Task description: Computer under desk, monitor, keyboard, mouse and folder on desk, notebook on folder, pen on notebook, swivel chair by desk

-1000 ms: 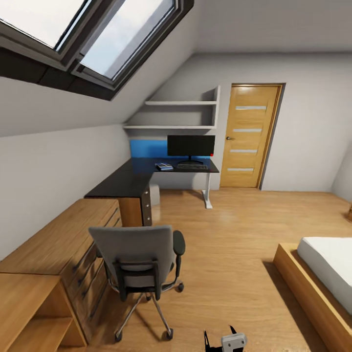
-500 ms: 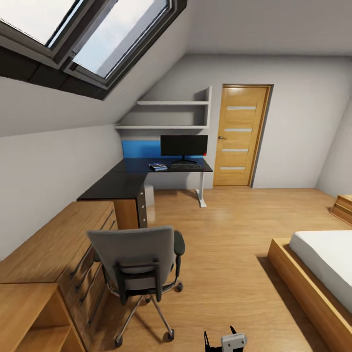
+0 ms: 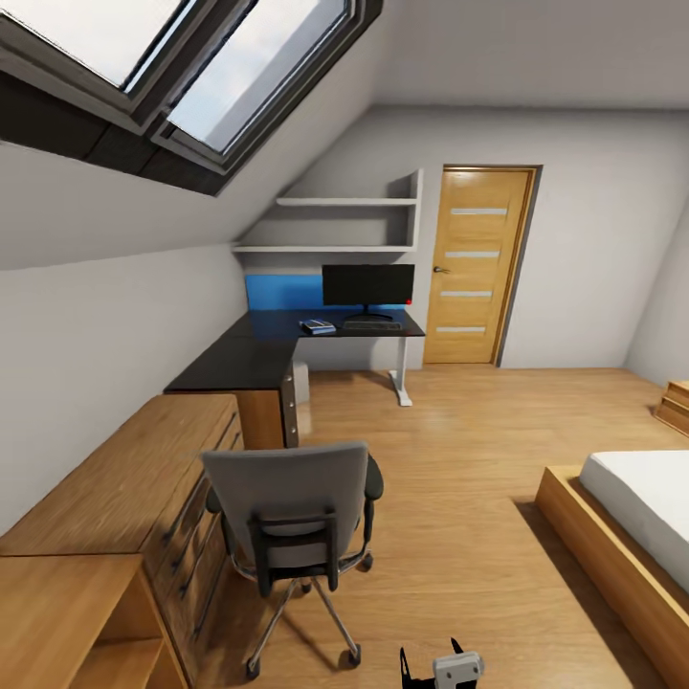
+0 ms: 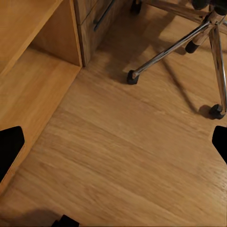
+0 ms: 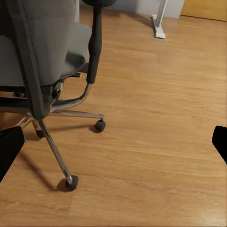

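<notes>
The grey swivel chair (image 3: 292,502) stands on the wood floor with its back to me, beside the low wooden drawers; its seat (image 5: 71,45) and chrome base (image 4: 179,42) show at close range. Far behind it is the black L-shaped desk (image 3: 244,359). On the desk stand the monitor (image 3: 368,285) and, in front of it, the keyboard (image 3: 373,325). Left of the keyboard lies a flat blue and white thing (image 3: 319,326), too small to name. A pale computer box (image 3: 302,381) sits under the desk. Mouse and pen are too small to make out. My left gripper (image 4: 113,146) and right gripper (image 5: 113,144) hang open over the floor.
Light wooden drawers (image 3: 124,488) and an open cabinet (image 3: 67,612) line the left wall under the sloped ceiling. A bed (image 3: 641,517) on a wooden frame fills the right. A wooden door (image 3: 478,263) is at the back; a blue panel (image 3: 282,290) runs behind the desk.
The whole view has shifted as the camera moved: the chair now shows a little further right and slightly larger. Nothing in the room has moved by itself.
</notes>
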Motion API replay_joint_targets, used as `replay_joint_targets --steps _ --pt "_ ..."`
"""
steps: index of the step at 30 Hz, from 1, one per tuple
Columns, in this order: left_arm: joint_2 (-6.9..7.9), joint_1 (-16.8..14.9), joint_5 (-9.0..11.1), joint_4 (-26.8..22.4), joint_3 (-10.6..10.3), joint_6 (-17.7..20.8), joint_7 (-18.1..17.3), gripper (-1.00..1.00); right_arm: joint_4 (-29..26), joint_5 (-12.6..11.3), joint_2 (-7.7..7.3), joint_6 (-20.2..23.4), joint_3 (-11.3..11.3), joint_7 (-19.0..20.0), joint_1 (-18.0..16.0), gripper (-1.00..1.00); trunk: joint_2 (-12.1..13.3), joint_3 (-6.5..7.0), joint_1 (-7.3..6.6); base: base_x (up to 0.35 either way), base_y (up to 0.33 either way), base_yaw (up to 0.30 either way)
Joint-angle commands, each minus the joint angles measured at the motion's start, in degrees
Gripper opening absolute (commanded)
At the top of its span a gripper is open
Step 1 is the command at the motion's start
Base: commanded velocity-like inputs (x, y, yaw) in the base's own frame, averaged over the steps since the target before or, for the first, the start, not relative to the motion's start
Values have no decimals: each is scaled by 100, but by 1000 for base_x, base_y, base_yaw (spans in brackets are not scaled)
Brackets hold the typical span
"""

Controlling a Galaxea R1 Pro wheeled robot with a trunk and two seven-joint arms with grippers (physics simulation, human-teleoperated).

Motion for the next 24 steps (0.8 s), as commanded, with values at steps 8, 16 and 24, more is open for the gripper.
replay_joint_targets --steps 8,16,24 --pt "4 -3 25 -1 -43 -21 45 100 5 2 3 -10 50 -28 -4 100 -5 -7 0 0 60 0" --pt "4 -5 25 -1 -44 -21 45 100 5 11 3 -10 58 -27 -4 100 -5 17 0 0 8 -94" --pt "4 -4 25 -1 -46 -21 45 100 5 11 3 -10 58 -27 -4 100 -5 38 0 0 134 -66"
